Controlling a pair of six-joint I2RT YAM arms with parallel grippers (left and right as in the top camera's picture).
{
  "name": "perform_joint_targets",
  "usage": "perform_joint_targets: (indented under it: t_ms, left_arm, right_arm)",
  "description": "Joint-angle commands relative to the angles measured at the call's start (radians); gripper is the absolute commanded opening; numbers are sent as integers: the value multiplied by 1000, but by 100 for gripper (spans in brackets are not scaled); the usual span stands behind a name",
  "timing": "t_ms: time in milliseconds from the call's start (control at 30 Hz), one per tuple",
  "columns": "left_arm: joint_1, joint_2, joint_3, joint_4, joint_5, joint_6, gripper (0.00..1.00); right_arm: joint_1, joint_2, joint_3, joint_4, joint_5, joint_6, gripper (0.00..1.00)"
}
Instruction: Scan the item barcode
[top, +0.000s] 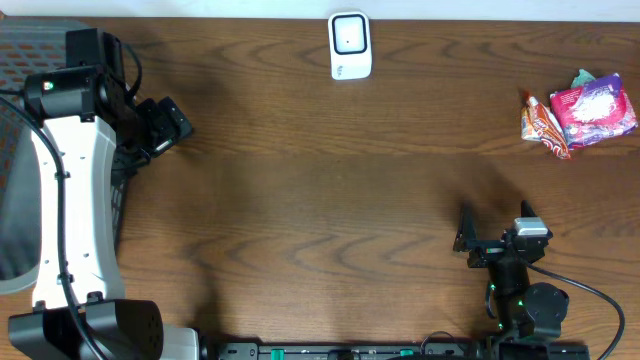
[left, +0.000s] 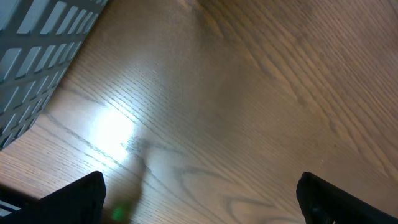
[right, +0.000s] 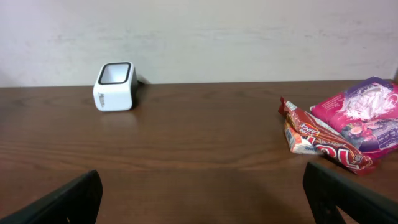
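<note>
Closest in, at the bottom corners of the right wrist view, the dark fingers (right: 68, 202) of the right jaws stand spread wide, holding nothing, with only bare wooden surface (right: 199, 168) between them. That low view looks straight across to a pale wall (right: 249, 37). In front of it sits the white barcode scanner (right: 115, 87), its dark-rimmed window tilted upward. Off to the right lie an orange-red packet (right: 320, 140) and a pink packet (right: 367, 118), the pink one behind and touching the other. From overhead the layout is plainer: the scanner is at the far edge near the middle, the two packets are together at the far right, well apart from it, and the right arm (top: 515, 285) is at the near edge, below and left of the packets and touching neither. The wall shows only as a thin strip from up there. The left wrist view catches neither scanner nor packets. It looks down at wood grain with a bright patch of glare and a faint green glint, the left jaws likewise wide and empty at the bottom corners, and a grey slatted panel (left: 37, 56) in the upper left. Overhead places that panel at the surface's far left corner, with the white left arm (top: 65, 200) reaching up along that side, well apart from the task's things.
</note>
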Motion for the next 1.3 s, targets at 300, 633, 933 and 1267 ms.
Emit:
perform_joint_targets:
  t_ms: [300,633,933,1267]
  left_arm:
    - [2,8,-4,-3,-95,51,98]
    - [-5,-117,-34,6,-181,85,98]
    - [-75,-564,-410,289,-95,383,98]
    - [-145,-1038,-850,539,-37,516,98]
  right_arm:
    - [8,-8,-2,-4,4,-19,99]
    - [8,-8,-2,-4,4,-19,99]
    - [8,-8,-2,-4,4,-19,99]
    - [8,-8,-2,-4,4,-19,99]
